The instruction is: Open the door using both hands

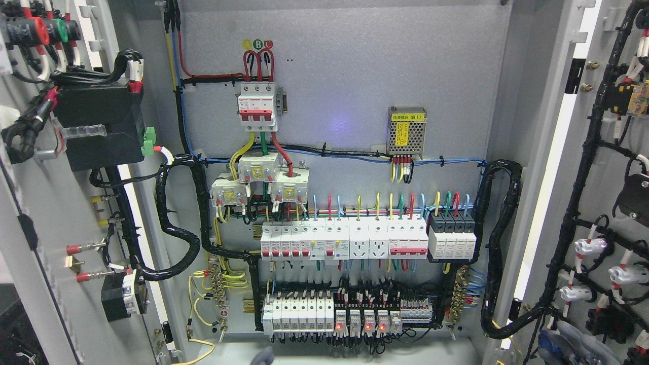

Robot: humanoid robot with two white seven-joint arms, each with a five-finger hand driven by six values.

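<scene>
Already both doors of the electrical cabinet are standing wide open: the left door [45, 203] is swinging off to the left, the right door [598, 203] off to the right, each showing its wired inner face. Between them the back panel [345, 76] is exposing a red three-pole breaker [257, 104], rows of small breakers [355, 241] and a caged power supply [406, 132]. Judging by this, the opening step is looking finished, so the next move is probably calling only for pulling the arms clear. A grey rounded shape [262, 356] is poking in at the bottom edge, possibly a robot hand, but which arm it belongs to and whether it is spread or curled I cannot tell. Another grey robot hand is showing at the bottom right corner.
</scene>
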